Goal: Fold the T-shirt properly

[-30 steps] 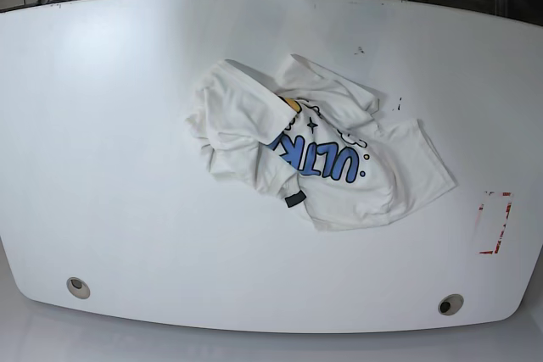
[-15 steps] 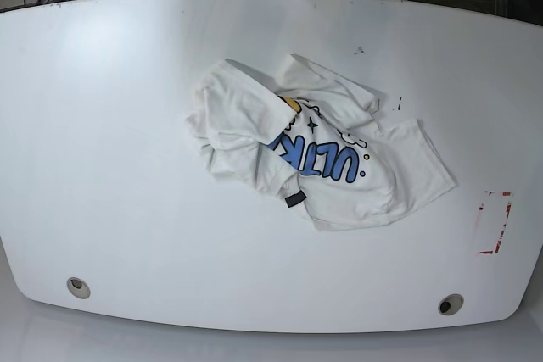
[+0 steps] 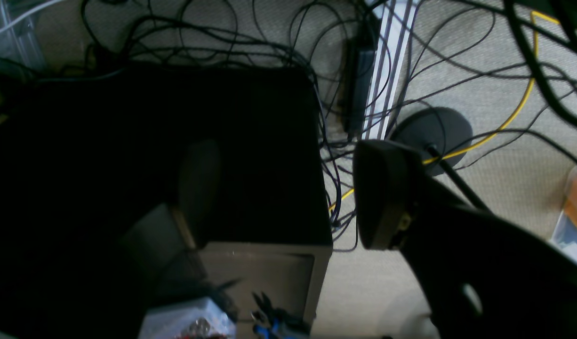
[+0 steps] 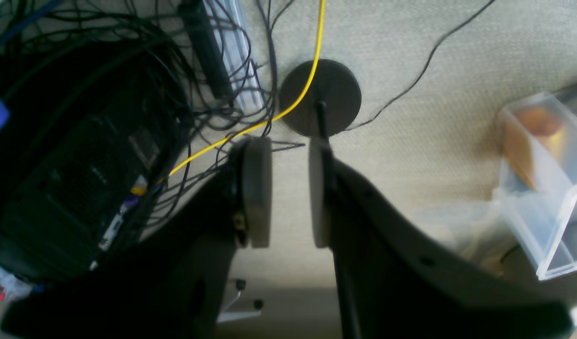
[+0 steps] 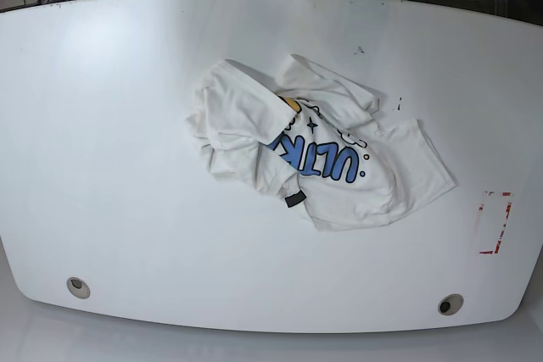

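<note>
The T-shirt (image 5: pixel 314 146) lies crumpled near the middle of the white table (image 5: pixel 127 167) in the base view. It is white, with blue lettering upside down, a small yellow patch and a dark neck label at its front edge. Neither gripper appears in the base view. In the left wrist view my left gripper (image 3: pixel 288 188) hangs over the floor beside the table, its jaws wide apart and empty. In the right wrist view my right gripper (image 4: pixel 291 188) is also above the floor, its fingers (image 4: pixel 258 188) parted by a narrow gap with nothing between them.
A red-marked rectangle (image 5: pixel 495 222) sits at the table's right edge, and two round holes (image 5: pixel 78 287) lie near its front edge. Below the wrist cameras are tangled cables (image 3: pixel 269 37), a black box (image 3: pixel 152 141), a round stand base (image 4: pixel 320 96) and a clear plastic bin (image 4: pixel 547 179).
</note>
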Motion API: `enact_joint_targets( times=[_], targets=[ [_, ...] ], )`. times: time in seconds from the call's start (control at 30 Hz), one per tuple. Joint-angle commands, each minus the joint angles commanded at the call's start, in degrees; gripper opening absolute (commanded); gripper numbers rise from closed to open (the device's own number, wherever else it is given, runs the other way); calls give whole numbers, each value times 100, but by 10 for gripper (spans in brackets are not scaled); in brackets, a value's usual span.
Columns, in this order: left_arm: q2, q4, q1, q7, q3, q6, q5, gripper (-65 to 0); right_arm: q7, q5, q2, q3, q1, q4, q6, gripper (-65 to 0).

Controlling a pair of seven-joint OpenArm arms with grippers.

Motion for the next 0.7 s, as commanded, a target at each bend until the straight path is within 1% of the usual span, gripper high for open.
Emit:
enact_joint_targets(
  times=[0.23,0.3,0.57,0.63,0.7],
  targets=[
    [-3,-12,-59,37,41,-23,-6,-242,12,-6,-18,8,28,-15,43,-516],
    [-21,-12,-74,9,98,-111,-8,-241,-13,7,-22,19,-11,-36,35,-518],
    [-21,-7,-53,-153,158,-294,-34,-239,-19,16,-27,6,-94,82,44,-516],
    [-21,11,-16,-229,158,-389,-39,-238,-8,14,-33,7,-172,197,48,-515],
    [-52,17,46,-291,62,-435,-25,-237,-55,-1,-35,30,-347,563,29,-515]
  ],
)
